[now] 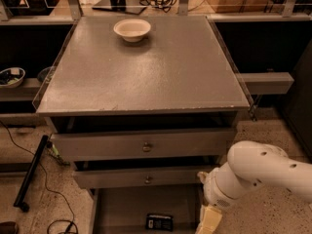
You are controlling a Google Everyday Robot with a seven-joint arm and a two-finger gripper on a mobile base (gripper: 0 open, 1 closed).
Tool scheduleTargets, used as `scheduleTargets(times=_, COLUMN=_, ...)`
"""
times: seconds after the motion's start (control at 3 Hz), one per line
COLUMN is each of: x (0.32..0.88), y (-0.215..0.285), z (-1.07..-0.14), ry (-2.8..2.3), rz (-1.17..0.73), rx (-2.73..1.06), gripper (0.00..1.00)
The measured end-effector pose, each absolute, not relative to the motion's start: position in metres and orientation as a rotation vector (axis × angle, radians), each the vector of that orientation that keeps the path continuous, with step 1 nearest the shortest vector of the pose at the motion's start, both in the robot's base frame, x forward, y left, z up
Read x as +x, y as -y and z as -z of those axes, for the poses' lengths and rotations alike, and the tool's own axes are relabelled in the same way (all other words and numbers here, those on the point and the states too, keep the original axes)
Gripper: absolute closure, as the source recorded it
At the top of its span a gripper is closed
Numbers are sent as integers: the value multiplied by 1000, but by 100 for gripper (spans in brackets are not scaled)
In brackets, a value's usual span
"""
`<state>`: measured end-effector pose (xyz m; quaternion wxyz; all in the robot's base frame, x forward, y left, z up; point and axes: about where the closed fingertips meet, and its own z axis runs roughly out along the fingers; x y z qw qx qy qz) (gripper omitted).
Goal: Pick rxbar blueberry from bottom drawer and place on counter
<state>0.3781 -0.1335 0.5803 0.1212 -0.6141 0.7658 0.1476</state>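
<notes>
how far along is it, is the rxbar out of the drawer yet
Not yet. Done: the bottom drawer is pulled open. In hand: the gripper hangs low at the drawer's right side, right of the rxbar blueberry lying on its floor. Left: grasp it, lift it, set it on the counter.

The counter [146, 77] is mostly bare. Only a bowl [132, 29] stands near its back edge, left of centre, so the front and right lie open from above. Acrylic rims [47, 79] fence its left and right sides.

The bottom drawer [122, 206] is open upward, though the middle drawer [146, 178] overhangs its back part. The bar [159, 222] lies on the floor with bare room to its left. The gripper [205, 224] hangs at the drawer's right side, near the bar. The arm [258, 172] fills the space right of the drawers.
</notes>
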Motion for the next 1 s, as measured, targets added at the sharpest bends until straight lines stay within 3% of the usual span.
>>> scheduleTargets(times=1.0, x=404, y=128, z=-534, ry=-2272, rz=-364, rx=-1673, gripper=0)
